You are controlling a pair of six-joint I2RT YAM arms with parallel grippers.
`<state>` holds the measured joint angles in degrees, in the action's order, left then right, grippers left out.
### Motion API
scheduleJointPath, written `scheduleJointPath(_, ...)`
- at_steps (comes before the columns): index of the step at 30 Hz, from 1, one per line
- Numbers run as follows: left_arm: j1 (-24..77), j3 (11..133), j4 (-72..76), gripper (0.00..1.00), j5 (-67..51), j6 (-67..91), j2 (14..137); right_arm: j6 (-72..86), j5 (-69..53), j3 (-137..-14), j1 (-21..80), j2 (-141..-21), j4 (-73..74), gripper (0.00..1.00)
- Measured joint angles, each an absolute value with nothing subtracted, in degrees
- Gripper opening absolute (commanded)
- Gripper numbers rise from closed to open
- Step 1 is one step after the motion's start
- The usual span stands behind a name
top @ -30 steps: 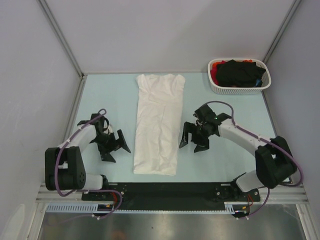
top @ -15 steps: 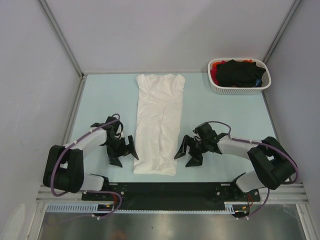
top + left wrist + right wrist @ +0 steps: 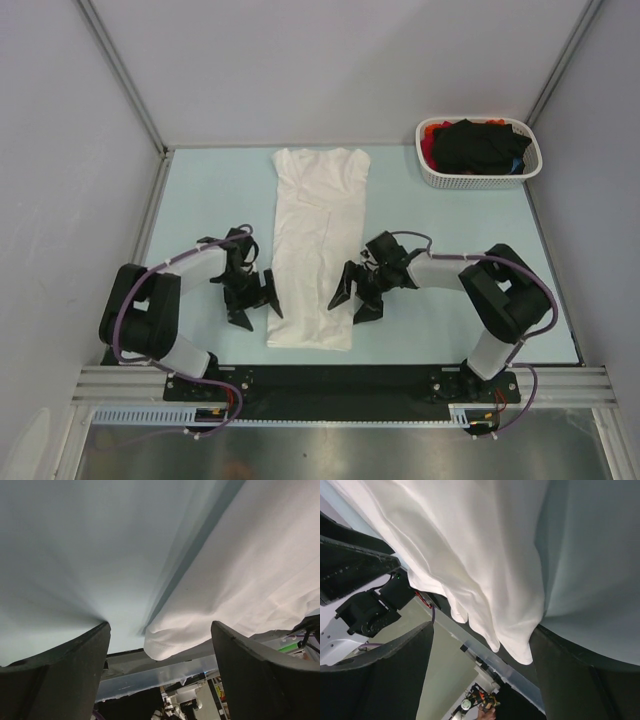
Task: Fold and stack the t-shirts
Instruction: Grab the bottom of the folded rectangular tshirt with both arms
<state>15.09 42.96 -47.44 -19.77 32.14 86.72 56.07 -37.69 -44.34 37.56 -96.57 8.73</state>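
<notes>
A white t-shirt (image 3: 318, 240) lies folded into a long strip down the middle of the table, collar end far from the arms. My left gripper (image 3: 256, 304) stands open at the strip's left edge near its near end. In the left wrist view the shirt's near corner (image 3: 235, 580) lies between the fingers (image 3: 65, 670), unclamped. My right gripper (image 3: 355, 298) is open at the strip's right edge. In the right wrist view the cloth (image 3: 470, 545) hangs between its spread fingers (image 3: 580, 680). Black (image 3: 482, 146) and red (image 3: 430, 135) t-shirts sit in the basket.
The white perforated basket (image 3: 478, 176) stands at the far right corner of the pale blue table (image 3: 210, 200). Grey walls close in the sides and back. The black rail (image 3: 330, 380) with the arm bases runs along the near edge.
Both grippers have moved inward from the bare table to the two long edges of the white shirt's near end. Their jaws have narrowed a little but remain apart.
</notes>
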Motion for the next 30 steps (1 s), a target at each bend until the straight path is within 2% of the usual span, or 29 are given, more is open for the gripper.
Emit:
scheduleJointPath(2,16.3,43.5,-47.4,0.87,-20.2,32.6,87.6,54.5,-37.8,-48.0,37.6,-98.8,12.4,0.81)
scheduleJointPath(7,19.0,44.0,-47.0,0.75,-22.6,33.6,89.5,50.4,-37.6,-55.1,37.6,-103.0,20.9,0.79)
scheduleJointPath(12,19.4,43.9,-46.7,0.81,-25.1,34.6,91.0,48.2,-38.6,-55.9,37.4,-104.3,27.3,0.79)
scheduleJointPath(18,19.5,43.4,-46.4,0.81,-26.7,35.1,91.1,46.3,-39.9,-54.7,37.4,-104.3,32.4,0.79)
scheduleJointPath(24,19.6,42.1,-46.1,0.82,-27.4,36.2,90.2,49.9,-39.6,-46.4,37.4,-98.0,27.1,0.75)
scheduleJointPath(30,19.7,41.8,-45.9,0.82,-27.2,36.6,89.7,60.1,-38.9,-32.6,37.6,-87.4,11.8,0.73)
